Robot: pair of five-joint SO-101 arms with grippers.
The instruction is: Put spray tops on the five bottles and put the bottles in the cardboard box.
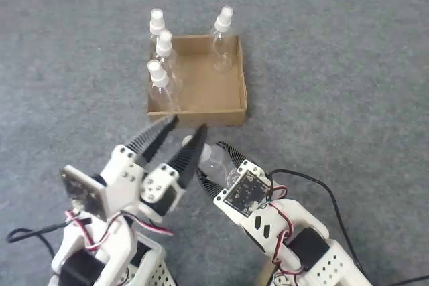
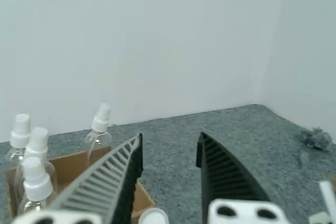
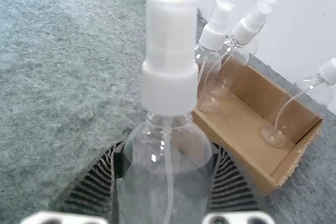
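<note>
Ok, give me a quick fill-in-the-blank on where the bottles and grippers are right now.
The right gripper is shut on a bottle whose spray top is ____.
The cardboard box holds ____ upright bottles.
The left gripper is ____, holding nothing.
Missing words: white; four; open.

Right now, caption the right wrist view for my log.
Right pincer gripping a spray-topped bottle, cardboard box and other topped bottles beyond.
</note>
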